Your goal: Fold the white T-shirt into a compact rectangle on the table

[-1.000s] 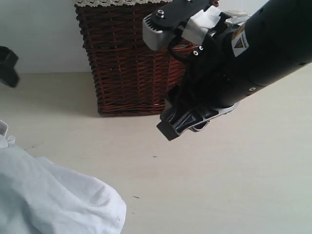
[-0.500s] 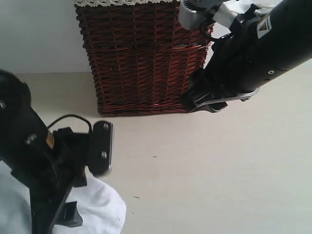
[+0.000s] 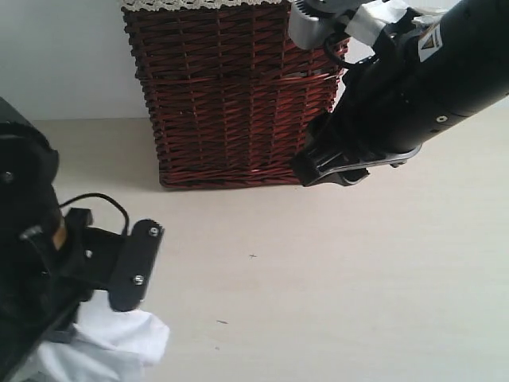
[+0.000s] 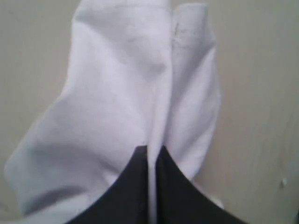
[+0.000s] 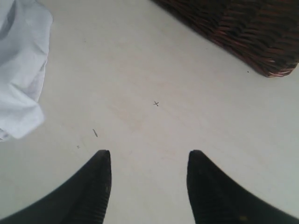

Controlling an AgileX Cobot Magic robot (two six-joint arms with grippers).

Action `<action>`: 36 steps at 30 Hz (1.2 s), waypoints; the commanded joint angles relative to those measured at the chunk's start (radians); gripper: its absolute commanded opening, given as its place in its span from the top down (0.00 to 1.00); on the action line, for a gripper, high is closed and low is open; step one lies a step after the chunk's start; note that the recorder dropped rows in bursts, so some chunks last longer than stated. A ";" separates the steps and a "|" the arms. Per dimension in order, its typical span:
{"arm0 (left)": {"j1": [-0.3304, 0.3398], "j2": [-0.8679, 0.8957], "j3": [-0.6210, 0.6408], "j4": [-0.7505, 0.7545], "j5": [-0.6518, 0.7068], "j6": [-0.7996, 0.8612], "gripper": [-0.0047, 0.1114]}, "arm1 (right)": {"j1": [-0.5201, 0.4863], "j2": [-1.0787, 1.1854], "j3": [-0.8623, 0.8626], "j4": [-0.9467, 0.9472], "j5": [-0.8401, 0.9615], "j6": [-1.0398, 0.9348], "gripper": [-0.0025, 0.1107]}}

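The white T-shirt [image 3: 119,346] shows only as a bunched corner at the lower left of the exterior view, mostly hidden behind my left arm. Its red band and emblem are out of sight. In the left wrist view my left gripper [image 4: 152,150] is shut on a fold of the white T-shirt [image 4: 121,93], which hangs crumpled over the table [image 4: 261,116]. My right gripper [image 5: 149,156] is open above the bare table [image 5: 154,70], with nothing between its fingers and a shirt edge [image 5: 21,65] off to the side. In the exterior view the right gripper [image 3: 330,171] hovers by the basket's lower corner.
A dark red-brown wicker basket [image 3: 231,95] with a lace-trimmed liner stands at the back of the table [image 3: 334,286], close behind the right arm. Its base also shows in the right wrist view [image 5: 238,28]. Tiny dark specks dot the table surface.
My left arm came into view over the shirt, then shifted left and down, pulling the shirt's corner leftward. The right arm shifted slightly right toward the basket and has held still since.
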 commanded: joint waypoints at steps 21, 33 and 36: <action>0.176 -0.709 -0.060 -0.209 0.018 0.311 0.96 | -0.006 0.295 -0.022 0.873 0.276 -0.925 0.55; 0.155 -0.709 -0.060 -0.211 -0.005 0.311 0.96 | 0.075 0.171 -0.020 0.989 0.219 -1.193 0.45; 0.155 -0.709 -0.060 -0.209 -0.007 0.311 0.96 | 0.158 0.185 -0.020 0.865 0.113 -1.182 0.43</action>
